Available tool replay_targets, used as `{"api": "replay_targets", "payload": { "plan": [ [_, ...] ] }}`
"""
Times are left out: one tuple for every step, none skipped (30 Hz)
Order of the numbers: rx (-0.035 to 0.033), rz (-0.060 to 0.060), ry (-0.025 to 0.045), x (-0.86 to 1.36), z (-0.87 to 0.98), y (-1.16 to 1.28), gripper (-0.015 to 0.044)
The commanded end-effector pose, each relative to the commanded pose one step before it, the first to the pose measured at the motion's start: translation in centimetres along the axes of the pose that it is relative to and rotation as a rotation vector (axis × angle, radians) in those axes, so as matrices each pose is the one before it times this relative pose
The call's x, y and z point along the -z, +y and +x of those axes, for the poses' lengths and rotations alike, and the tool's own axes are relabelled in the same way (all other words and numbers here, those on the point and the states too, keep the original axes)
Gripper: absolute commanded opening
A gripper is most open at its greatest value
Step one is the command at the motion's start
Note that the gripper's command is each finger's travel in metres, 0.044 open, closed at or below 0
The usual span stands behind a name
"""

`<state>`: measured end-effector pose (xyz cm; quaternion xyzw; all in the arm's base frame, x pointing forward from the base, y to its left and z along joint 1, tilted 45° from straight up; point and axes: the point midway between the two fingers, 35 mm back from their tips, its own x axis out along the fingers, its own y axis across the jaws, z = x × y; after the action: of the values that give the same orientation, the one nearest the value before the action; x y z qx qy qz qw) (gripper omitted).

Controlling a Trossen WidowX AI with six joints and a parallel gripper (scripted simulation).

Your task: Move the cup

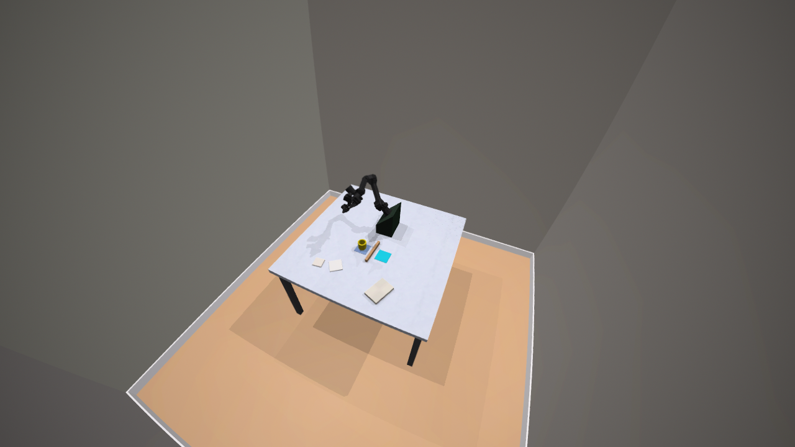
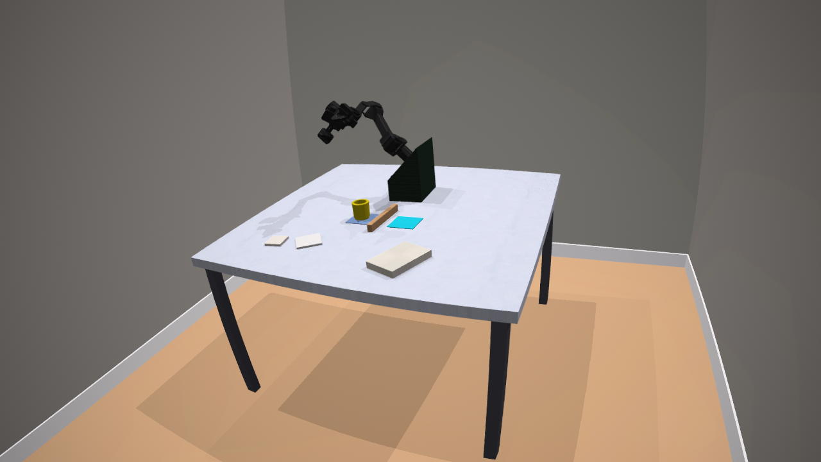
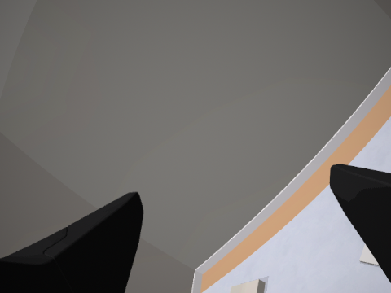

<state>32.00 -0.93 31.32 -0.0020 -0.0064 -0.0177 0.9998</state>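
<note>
A yellow cup [image 1: 361,244] [image 2: 360,209] stands upright on the blue pad [image 1: 359,251] [image 2: 353,221]; marbles inside it cannot be made out. The other pad, a cyan one [image 1: 382,256] [image 2: 405,222], lies bare to the right. A brown bar [image 1: 372,251] [image 2: 382,218] lies on the table between the two pads. My gripper [image 3: 236,190] [image 1: 345,203] [image 2: 324,126] is open and empty, high above the table, up and to the left of the cup in the top and exterior views. The cup and pads are out of the wrist view.
A thick cream block [image 1: 379,291] [image 2: 399,258] lies toward the front of the table [image 1: 411,311] [image 2: 470,287]. Two thin pale tiles, a smaller one [image 1: 318,262] [image 2: 276,240] and a whiter one [image 1: 335,266] [image 2: 308,240], lie at the front left. The dark arm base stands behind the pads.
</note>
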Motion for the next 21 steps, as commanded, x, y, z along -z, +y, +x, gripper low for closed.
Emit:
{"api": "replay_targets", "payload": {
  "plan": [
    [0.00640,-0.0073,0.01343,0.288,0.158,-0.096,0.0374],
    [0.01864,-0.0225,0.04056,0.868,0.462,-0.278,0.0347],
    [0.02911,-0.0393,0.06841,1.447,0.753,-0.419,0.0321],
    [0.03250,-0.0513,0.08548,1.770,0.922,-0.424,0.0295],
    [0.02878,-0.0546,0.08661,1.744,0.931,-0.313,0.0269],
    [0.02501,-0.0578,0.08735,1.706,0.937,-0.204,0.0242],
    [0.02126,-0.0610,0.08780,1.660,0.940,-0.100,0.0216],
    [0.01566,-0.0564,0.07749,1.412,0.835,0.000,0.0190],
    [0.01361,-0.0631,0.08284,1.459,0.887,0.078,0.0167],
    [0.01096,-0.0700,0.08759,1.483,0.931,0.164,0.0167],
    [0.00773,-0.0768,0.08500,1.304,0.919,0.192,0.0167],
    [0.00399,-0.0799,0.08456,1.232,0.911,0.268,0.0167],
    [0.00036,-0.0828,0.08355,1.148,0.898,0.334,0.0167],
    [-0.00311,-0.0856,0.08230,1.060,0.881,0.390,0.0167],
    [-0.00640,-0.0884,0.08082,0.968,0.862,0.436,0.0167],
    [-0.00949,-0.0911,0.07913,0.873,0.840,0.471,0.0167],
    [-0.01237,-0.0938,0.07724,0.777,0.815,0.495,0.0167],
    [-0.01501,-0.0964,0.07519,0.681,0.788,0.508,0.0167],
    [-0.01741,-0.0989,0.07299,0.585,0.759,0.510,0.0167],
    [-0.01956,-0.1014,0.07066,0.493,0.727,0.500,0.0167],
    [-0.01415,-0.0667,0.04416,0.074,0.472,0.482,0.0167]
  ]
}}
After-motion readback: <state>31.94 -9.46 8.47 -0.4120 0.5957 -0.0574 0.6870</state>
